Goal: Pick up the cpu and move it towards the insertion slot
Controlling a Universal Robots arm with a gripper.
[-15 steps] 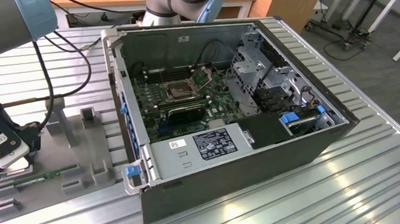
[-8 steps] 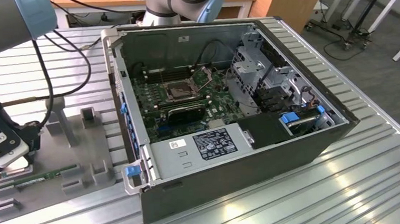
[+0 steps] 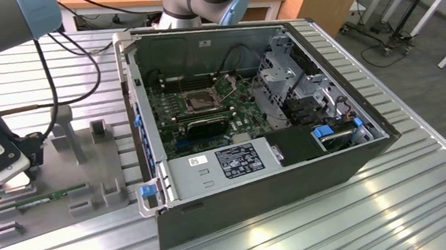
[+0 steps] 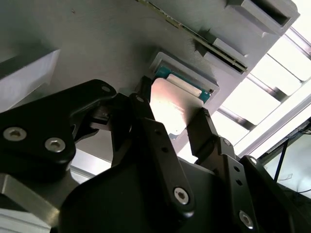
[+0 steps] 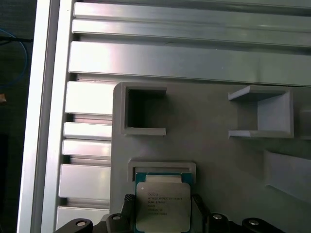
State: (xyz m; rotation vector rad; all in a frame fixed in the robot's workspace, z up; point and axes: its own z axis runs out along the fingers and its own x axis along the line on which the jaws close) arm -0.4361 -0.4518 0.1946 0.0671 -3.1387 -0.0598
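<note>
We log: gripper [image 4: 174,110] fingers [image 4: 203,127] clamped on the cpu [image 5: 163,206] sides | cpu at its grey fixture [image 5: 209,165] pocket | insertion slot [image 3: 199,101] well apart, inside the computer case [image 3: 265,193].

Smooth silvery metal on the cpu [image 5: 163,206], catching a soft glare, and the gripper [image 4: 172,109] is matt black with bright screw heads. The holder [image 5: 214,160] looks like matt grey plastic, and the table [image 3: 406,197] is ribbed, shiny metal.

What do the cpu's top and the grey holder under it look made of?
The cpu top: metal, silver-grey with a satin sheen in both wrist views. The grey holder: probably matte plastic, flat and shineless with blocky raised pockets.
</note>
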